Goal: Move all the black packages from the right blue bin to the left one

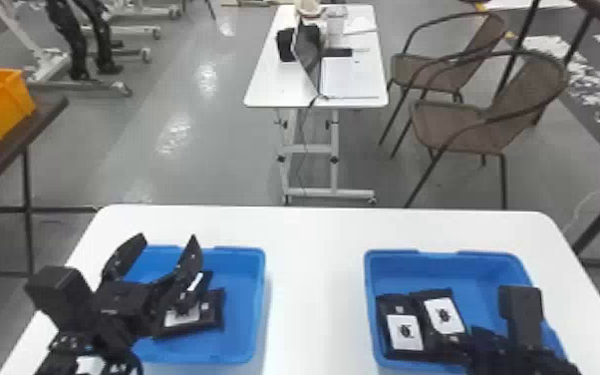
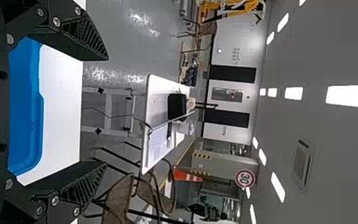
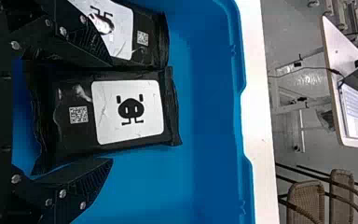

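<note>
- At four o'clock in the head view, the right gripper (image 1: 486,344) lies over the right blue bin (image 1: 443,258); in the right wrist view its fingers stand spread.
- Between those fingers, a black package with a pig emblem (image 3: 105,112) lies on the bin floor, label up; whether the fingers touch it cannot be told.
- Beside it, toward nine o'clock in the head view, lies a second black package (image 1: 403,331), label also up.
- At eight o'clock, the left gripper (image 1: 169,238) is above the left blue bin (image 1: 259,299), its fingers set wide apart.
- Under and beside that gripper lie dark packages (image 1: 212,309) with white labels, partly hidden by it; their number cannot be told.
- Around six o'clock, the white table (image 1: 314,299) bears both bins, set well apart.
- Toward twelve o'clock, a smaller white table (image 1: 264,90) holds a laptop (image 1: 309,52).
- Near two o'clock stand two brown chairs (image 1: 463,124).
- Between nine and ten o'clock, an orange bin (image 1: 0,107) rests on a dark table (image 1: 47,107).
</note>
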